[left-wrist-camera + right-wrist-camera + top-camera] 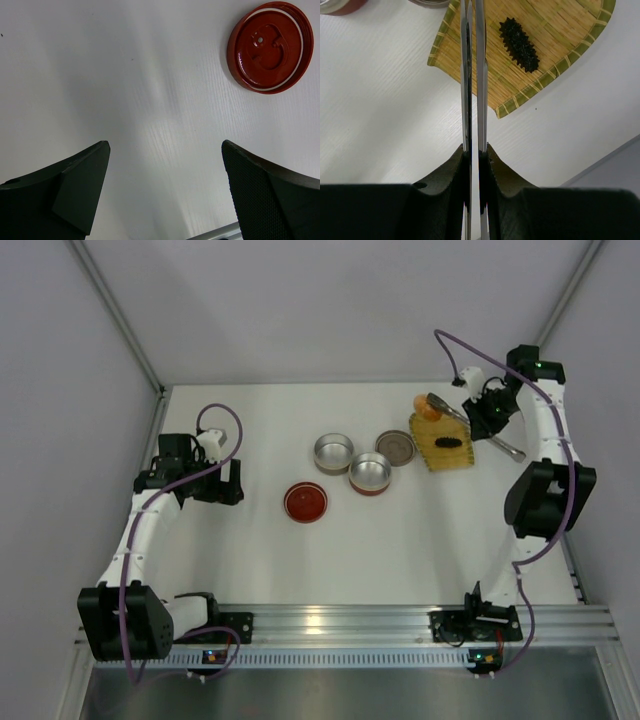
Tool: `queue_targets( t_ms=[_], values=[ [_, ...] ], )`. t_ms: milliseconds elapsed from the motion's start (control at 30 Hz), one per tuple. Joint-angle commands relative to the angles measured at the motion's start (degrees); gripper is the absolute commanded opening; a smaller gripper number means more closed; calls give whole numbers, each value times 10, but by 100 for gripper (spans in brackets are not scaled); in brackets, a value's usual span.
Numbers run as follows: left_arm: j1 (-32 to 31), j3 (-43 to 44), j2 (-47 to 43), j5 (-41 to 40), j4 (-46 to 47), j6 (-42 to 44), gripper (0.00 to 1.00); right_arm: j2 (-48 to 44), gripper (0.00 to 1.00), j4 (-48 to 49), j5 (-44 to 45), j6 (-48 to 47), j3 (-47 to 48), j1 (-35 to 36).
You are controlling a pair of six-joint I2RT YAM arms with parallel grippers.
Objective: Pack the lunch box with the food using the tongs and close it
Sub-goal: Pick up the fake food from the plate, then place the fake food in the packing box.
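Observation:
My right gripper (487, 418) is shut on the silvery tongs (511, 449), whose two arms (474, 75) are squeezed almost together between my fingers (500, 170). The tongs reach over the yellow woven tray (455, 462) to the round orange food piece (428, 409) at its far end. I cannot tell whether the tips pinch it. The black spiky food piece (519, 44) lies on the tray (555, 30), on the near side of the tongs. The lunch box tins (333, 452) (370, 473) stand open mid-table. My left gripper (215, 485) hangs open over bare table (165, 145).
A red lid (305, 502) (270, 46) lies flat near the left gripper. A brownish metal lid (396, 448) rests between the tins and the tray. White walls close off the back and sides. The aluminium rail (340, 625) runs along the near edge.

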Motion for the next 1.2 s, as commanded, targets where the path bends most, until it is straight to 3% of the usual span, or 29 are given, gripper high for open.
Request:
queue_targets(
  t_ms=[0,700,1167],
  values=[
    [-2,17,5,13,14,-4,98,-47,0,-27,-35,6,-4,27],
    [-2,0,8,3,29,0,98,-48,0,50,-20,124,-46,254],
    [-1,-5,7,-1,31,5,98,28,0,110,-10,162,-36,308]
  ],
)
